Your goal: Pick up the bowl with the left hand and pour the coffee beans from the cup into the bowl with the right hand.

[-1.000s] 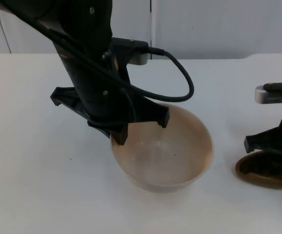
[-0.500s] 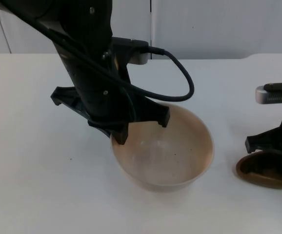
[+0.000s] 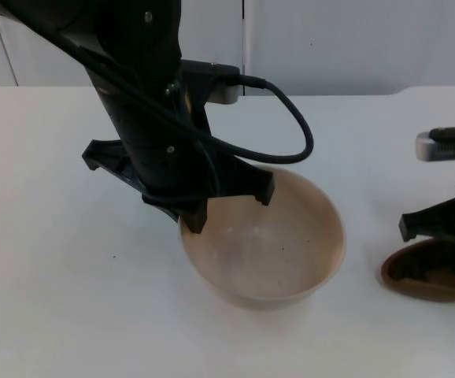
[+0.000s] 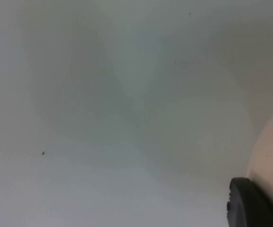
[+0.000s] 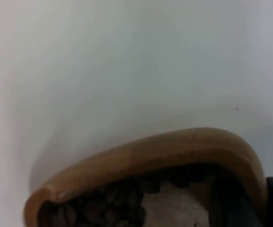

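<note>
Meanwhile, my left gripper (image 3: 229, 206) clamps the beige bowl's (image 3: 290, 252) left rim, steadying it as a target; my right gripper (image 3: 442, 236) grips the brown cup (image 3: 428, 276) of coffee beans (image 5: 98, 208), unpoured, beside it.

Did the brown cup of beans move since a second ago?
Barely. In the top view the cup has shifted a touch up, beside the unmoved bowl. The right gripper at its rim shifted up too.
</note>
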Robot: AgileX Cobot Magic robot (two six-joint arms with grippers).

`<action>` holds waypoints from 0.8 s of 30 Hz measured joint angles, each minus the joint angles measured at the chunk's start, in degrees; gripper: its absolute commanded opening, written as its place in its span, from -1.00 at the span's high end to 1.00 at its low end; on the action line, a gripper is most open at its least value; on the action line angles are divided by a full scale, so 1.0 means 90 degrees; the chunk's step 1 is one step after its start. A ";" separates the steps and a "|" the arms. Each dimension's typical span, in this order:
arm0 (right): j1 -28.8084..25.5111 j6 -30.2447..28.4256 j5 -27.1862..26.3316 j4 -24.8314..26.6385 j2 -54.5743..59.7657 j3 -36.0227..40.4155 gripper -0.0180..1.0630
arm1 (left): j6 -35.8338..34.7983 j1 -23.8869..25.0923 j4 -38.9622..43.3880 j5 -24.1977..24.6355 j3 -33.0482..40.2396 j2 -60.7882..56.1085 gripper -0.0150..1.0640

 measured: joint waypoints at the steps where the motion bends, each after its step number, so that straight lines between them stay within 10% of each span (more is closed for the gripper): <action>1: 0.0000 0.0000 0.0000 0.0000 0.0000 0.0000 0.97 | 0.0000 0.0000 0.0000 0.0000 0.0000 0.0000 0.98; 24: 0.0000 -0.1971 0.3031 0.0578 -0.2220 -0.1724 0.97 | -0.0015 0.0000 -0.0079 0.0000 0.0000 0.0000 0.98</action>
